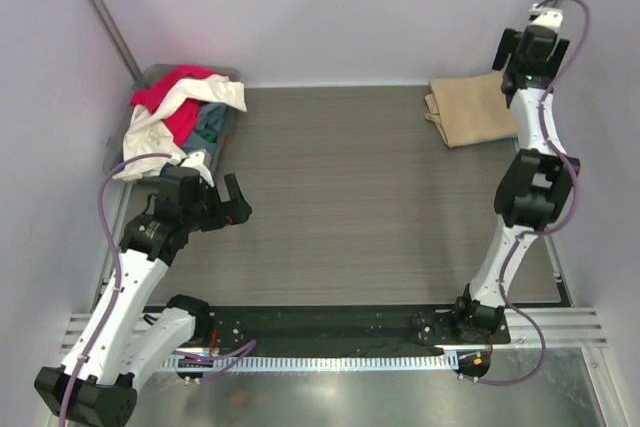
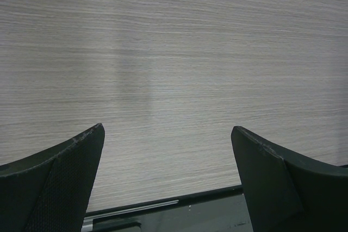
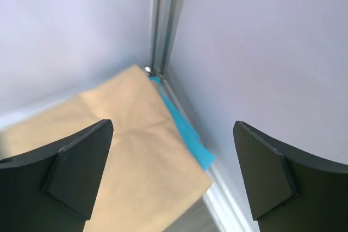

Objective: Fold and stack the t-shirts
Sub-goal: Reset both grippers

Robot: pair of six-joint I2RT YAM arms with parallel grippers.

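On the grey table [image 1: 350, 247], the folded tan t-shirt [image 3: 141, 150] lies atop the turquoise t-shirt [image 3: 185, 131] just beneath our open, empty right gripper [image 3: 173, 125], likely stacked aside to free folding room, while our left gripper [image 2: 167, 129], also open, hovers near the unfolded t-shirts [image 1: 180, 112].

The grey table [image 2: 174, 52] has a matt, finely streaked wood-grain finish. The folded tan cloth t-shirt [image 3: 136, 150] looks soft, matt and lightly creased; the turquoise cloth t-shirt [image 3: 187, 134] is likewise matt. The black left pincer [image 2: 167, 127] is matt plastic, partly finely dimpled.
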